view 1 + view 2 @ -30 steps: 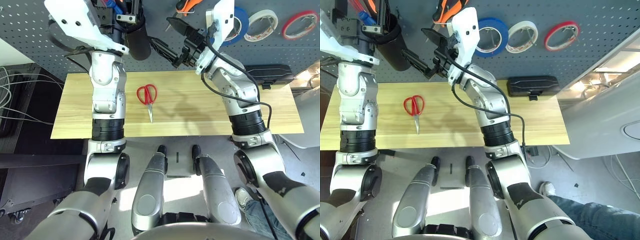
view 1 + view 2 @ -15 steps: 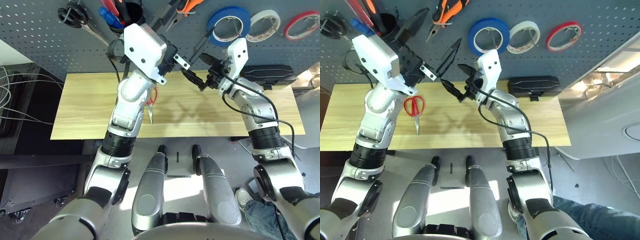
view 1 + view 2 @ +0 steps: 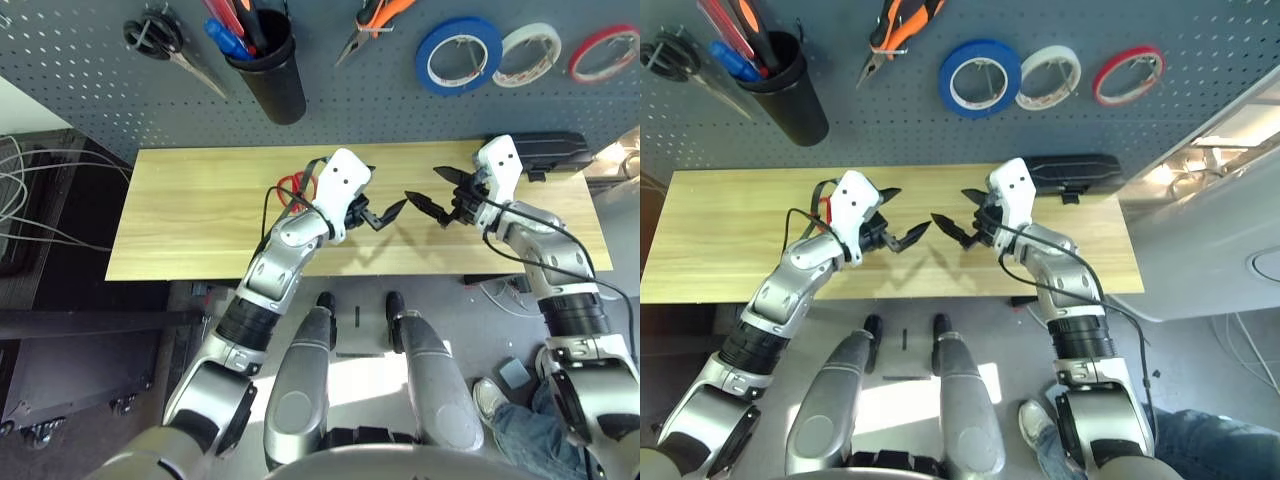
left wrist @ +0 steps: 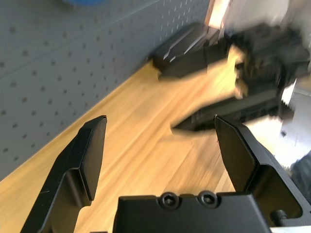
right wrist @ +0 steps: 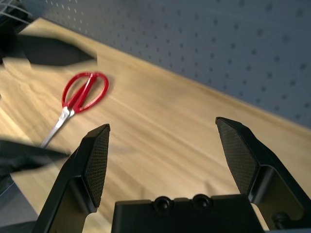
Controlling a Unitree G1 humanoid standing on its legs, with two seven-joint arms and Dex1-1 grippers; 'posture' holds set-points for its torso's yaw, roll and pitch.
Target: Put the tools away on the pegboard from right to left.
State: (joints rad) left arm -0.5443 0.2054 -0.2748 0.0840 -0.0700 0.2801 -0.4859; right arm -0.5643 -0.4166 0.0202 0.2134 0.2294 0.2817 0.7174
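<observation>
A light wooden table (image 3: 180,215) stands against a dark grey-blue pegboard (image 3: 90,70), a dark floor beside it. Over the table's middle, the left gripper (image 3: 385,212) and right gripper (image 3: 432,200) face each other, tips near but apart, each with fingers spread and nothing between them. The red-handled scissors (image 5: 77,99) lie flat on the wood by the left arm, partly hidden behind it in the head views. On the pegboard hang the blue tape roll (image 3: 458,55), the needle-nose pliers (image 3: 368,20), a white tape roll (image 3: 532,42) and a red tape roll (image 3: 598,50). A black cup (image 3: 270,70) holds what looks like the blue-handled screwdriver (image 3: 225,38). Black-handled scissors (image 3: 165,45) hang beyond it. A black case (image 3: 535,150) rests at the table's back edge.
</observation>
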